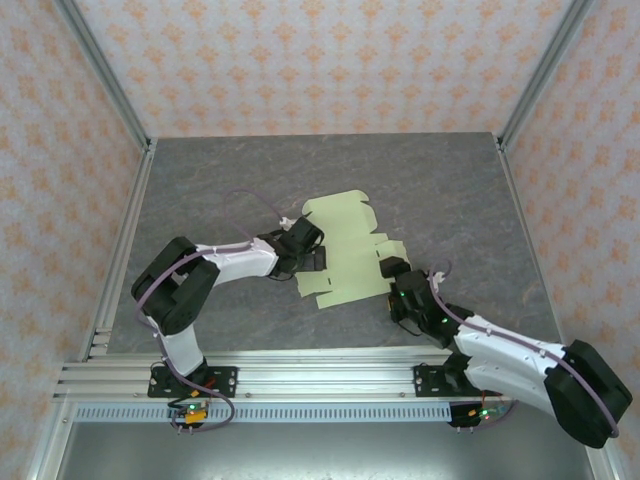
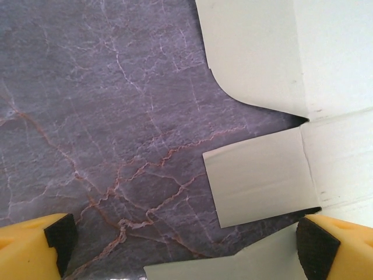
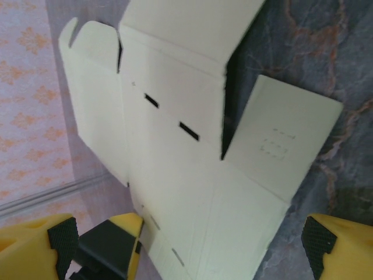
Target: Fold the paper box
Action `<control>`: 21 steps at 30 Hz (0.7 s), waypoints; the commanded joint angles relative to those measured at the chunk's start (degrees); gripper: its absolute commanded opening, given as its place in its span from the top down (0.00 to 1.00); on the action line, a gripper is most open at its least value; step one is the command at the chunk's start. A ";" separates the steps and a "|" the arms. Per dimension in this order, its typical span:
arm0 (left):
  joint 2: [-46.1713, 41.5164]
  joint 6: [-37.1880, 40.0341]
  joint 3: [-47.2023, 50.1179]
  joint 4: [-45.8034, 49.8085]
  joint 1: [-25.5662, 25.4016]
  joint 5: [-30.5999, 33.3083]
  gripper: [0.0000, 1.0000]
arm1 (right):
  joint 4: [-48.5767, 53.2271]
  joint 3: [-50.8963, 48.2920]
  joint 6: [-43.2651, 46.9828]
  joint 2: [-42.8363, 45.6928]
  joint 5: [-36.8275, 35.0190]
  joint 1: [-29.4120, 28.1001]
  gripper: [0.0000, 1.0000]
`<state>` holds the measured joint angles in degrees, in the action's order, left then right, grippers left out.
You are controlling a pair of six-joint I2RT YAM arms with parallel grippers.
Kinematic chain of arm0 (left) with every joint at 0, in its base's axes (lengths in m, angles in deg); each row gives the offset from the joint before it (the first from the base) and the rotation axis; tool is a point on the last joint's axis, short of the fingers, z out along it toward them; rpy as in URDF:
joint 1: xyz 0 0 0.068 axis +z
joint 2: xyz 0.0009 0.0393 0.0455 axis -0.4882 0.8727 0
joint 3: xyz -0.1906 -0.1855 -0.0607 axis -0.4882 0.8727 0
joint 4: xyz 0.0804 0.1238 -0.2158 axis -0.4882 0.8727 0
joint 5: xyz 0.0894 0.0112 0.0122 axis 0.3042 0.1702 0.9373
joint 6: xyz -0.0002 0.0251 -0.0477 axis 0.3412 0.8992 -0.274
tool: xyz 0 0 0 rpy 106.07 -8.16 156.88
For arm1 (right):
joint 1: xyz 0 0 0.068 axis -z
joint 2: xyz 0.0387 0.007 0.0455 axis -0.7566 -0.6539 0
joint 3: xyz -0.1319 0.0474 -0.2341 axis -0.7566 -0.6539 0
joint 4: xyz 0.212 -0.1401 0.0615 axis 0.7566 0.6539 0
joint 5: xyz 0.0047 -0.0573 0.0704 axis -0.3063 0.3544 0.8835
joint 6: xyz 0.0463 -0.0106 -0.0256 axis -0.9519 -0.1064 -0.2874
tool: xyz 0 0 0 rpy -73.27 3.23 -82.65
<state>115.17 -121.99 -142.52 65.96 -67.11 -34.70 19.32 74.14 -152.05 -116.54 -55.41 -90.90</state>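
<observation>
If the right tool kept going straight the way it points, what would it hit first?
Probably the paper box: its flat pale sheet lies directly ahead of the right tool, between its open fingers, though how near is hard to judge.

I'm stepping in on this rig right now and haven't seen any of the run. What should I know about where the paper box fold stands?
Left gripper: open, holding nothing, at the left edge of the paper box, with side flaps lying between its fingers.
Right gripper: open, holding nothing, at the right edge, with the card spanning the gap between its fingers.
Paper box: a flat die-cut sheet in the middle of the table, between the two grippers.
Done: no completed fold visible.
Left: every fold, then tucking the tabs.
</observation>
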 commanded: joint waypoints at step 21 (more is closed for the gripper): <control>6.23 -3.54 -1.72 0.55 -0.43 -7.13 0.00 | -20.69 2.67 8.92 -16.86 -0.62 3.10 0.23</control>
<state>117.47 -123.73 -144.88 67.90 -67.11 -34.74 4.04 75.89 -145.84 -131.57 -54.95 -88.47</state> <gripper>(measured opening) 0.999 0.771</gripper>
